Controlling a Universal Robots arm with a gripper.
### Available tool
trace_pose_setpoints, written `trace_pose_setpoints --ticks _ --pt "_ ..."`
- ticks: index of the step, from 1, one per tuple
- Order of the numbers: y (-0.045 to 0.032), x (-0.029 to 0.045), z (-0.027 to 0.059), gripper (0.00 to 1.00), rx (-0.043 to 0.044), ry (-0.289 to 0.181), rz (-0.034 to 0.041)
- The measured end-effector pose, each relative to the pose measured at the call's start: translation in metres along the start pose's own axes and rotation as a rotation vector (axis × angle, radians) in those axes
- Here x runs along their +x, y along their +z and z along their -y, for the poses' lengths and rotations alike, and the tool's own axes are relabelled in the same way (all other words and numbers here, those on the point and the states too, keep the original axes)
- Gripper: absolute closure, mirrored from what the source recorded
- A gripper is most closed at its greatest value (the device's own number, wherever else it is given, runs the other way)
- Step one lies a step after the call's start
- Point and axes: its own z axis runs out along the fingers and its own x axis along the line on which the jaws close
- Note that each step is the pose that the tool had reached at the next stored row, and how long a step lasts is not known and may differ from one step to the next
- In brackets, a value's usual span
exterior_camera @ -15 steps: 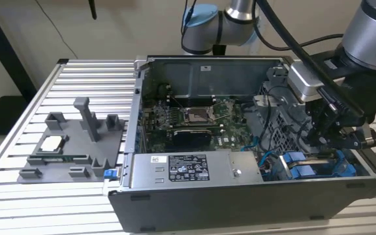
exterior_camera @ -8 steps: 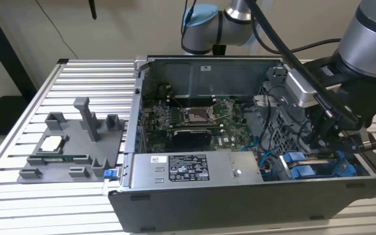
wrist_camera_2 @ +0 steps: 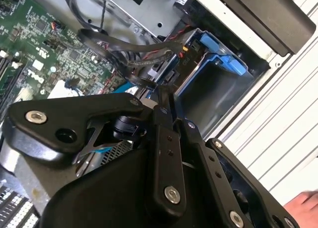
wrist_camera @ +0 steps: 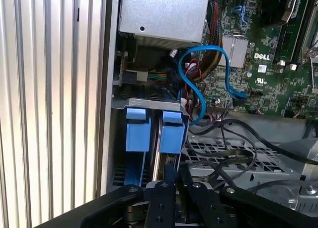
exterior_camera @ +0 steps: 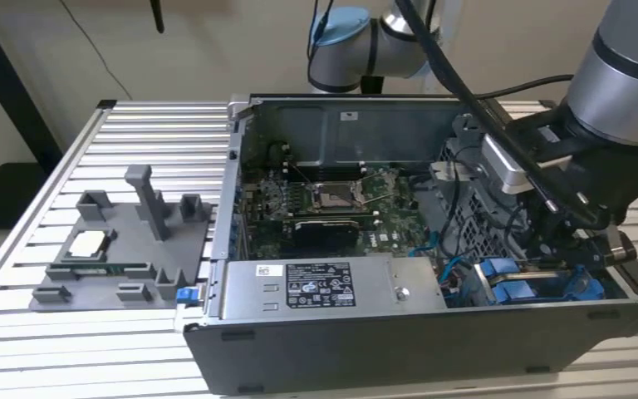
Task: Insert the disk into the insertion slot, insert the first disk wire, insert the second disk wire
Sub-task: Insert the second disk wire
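The disk, in its bright blue carrier, stands inside the insertion slot at the case's front corner on the exterior view's right; in that view its blue frame shows low in the case. My gripper reaches down into that corner. Its black fingers are drawn together just over the carrier's edge. A black connector with red and yellow leads sits right at the tips. A flat black wire loops past them.
A blue cable arches over the motherboard. The grey labelled power-supply box fills the case's front. A grey fixture plate lies on the slatted table at the exterior view's left. A person's hand shows beside the case.
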Motion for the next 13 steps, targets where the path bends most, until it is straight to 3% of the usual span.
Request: trace_pose_setpoints --ticks 13 --pt "0.0095 0.0017 0.0062 0.84 0.0042 0.000 0.0024"
